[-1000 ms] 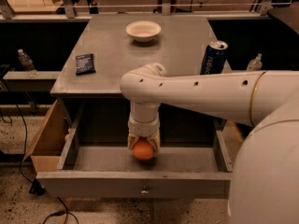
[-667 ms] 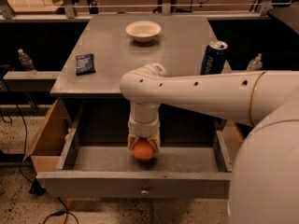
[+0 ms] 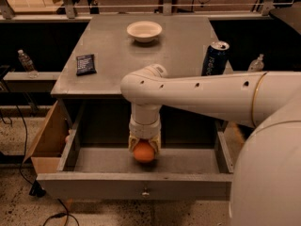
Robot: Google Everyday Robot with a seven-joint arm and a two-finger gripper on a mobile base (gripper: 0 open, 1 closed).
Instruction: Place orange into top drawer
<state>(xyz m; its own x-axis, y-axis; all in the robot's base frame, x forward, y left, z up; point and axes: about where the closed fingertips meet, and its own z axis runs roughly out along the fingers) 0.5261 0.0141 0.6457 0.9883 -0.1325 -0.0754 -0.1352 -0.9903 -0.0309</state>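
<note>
The top drawer [image 3: 136,187] of the grey cabinet is pulled open, with a small metal knob on its front panel. My gripper [image 3: 144,149] points straight down inside the drawer and is opening to release the orange [image 3: 144,152]. The orange sits low in the drawer, near the middle of its floor; whether it touches the floor I cannot tell.
On the cabinet top stand a white bowl [image 3: 144,30] at the back, a dark flat packet [image 3: 85,63] at the left and a blue can [image 3: 215,58] at the right. A brown cardboard box [image 3: 44,140] stands left of the drawer. A plastic bottle [image 3: 26,60] stands on a shelf at far left.
</note>
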